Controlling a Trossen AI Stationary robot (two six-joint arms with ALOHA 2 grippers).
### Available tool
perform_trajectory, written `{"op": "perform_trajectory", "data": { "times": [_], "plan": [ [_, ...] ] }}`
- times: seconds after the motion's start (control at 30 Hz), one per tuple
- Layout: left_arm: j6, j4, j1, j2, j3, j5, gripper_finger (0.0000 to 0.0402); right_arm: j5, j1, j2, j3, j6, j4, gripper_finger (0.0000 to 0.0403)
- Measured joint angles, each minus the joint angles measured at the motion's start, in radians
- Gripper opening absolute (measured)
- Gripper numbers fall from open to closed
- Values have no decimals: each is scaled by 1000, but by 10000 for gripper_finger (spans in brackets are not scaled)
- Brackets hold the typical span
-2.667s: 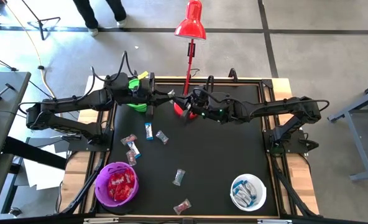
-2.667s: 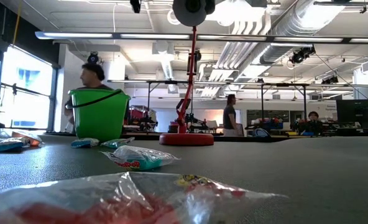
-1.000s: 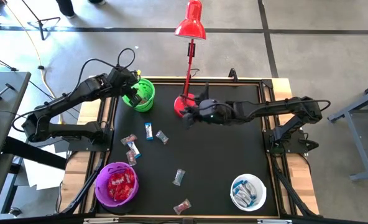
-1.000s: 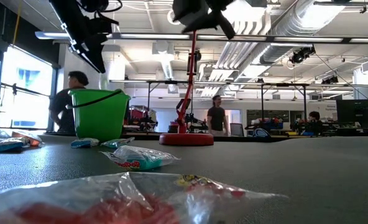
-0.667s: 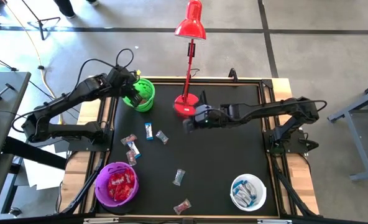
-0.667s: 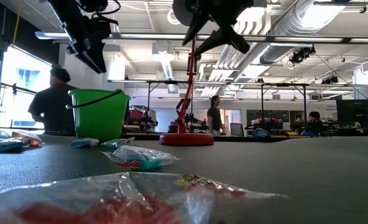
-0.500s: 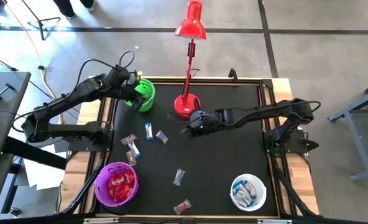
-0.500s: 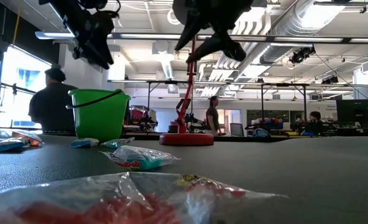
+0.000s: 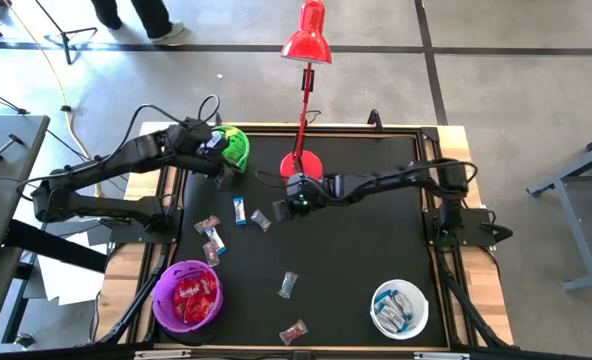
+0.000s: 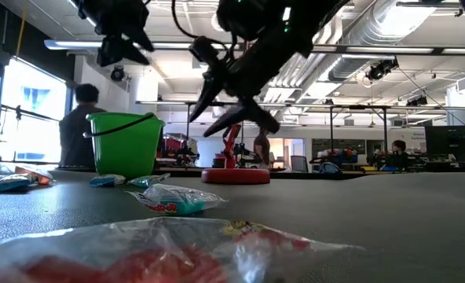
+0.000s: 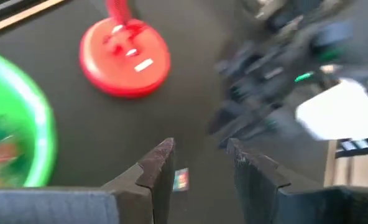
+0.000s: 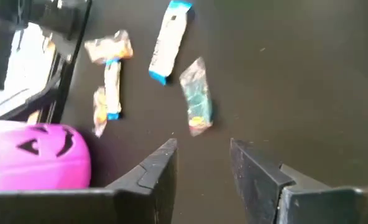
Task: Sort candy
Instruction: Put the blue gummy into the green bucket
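Loose candy lies on the black mat: a blue-and-white piece (image 9: 238, 210), a greenish one (image 9: 261, 220) and a few more (image 9: 212, 240) on the left, and two (image 9: 289, 285) near the front. My right gripper (image 9: 280, 209) hovers open just right of the greenish candy (image 12: 196, 99), fingers slanting down. My left gripper (image 9: 225, 169) hangs open by the near side of the green bowl (image 9: 234, 147). It holds nothing; one candy (image 11: 180, 179) shows on the mat past its fingers.
A red lamp stands on its round base (image 9: 303, 166) at the mat's far middle, close behind my right arm. The purple bowl (image 9: 186, 297) of red candy is front left. The white bowl (image 9: 399, 308) of blue-and-white candy is front right. People move in the room behind.
My right gripper has come down and toward the table's left, from beside the lamp base to just above the candy cluster, rolling as it went. My left gripper has swung from the green bowl's left rim toward its near side and has rolled.
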Motion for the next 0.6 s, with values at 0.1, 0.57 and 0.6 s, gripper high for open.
{"op": "perform_trajectory", "data": {
  "times": [0.1,0.57,0.6],
  "plan": [
    [-40,61,-51,-23,0,-3,131,-62,-5,49,0,-9,88,142],
    [272,-76,-318,-2,1,7,131,-104,34,-18,1,-255,-256,142],
    [338,-69,-332,5,1,7,131,-103,40,-31,1,-263,-287,142]
  ]
}}
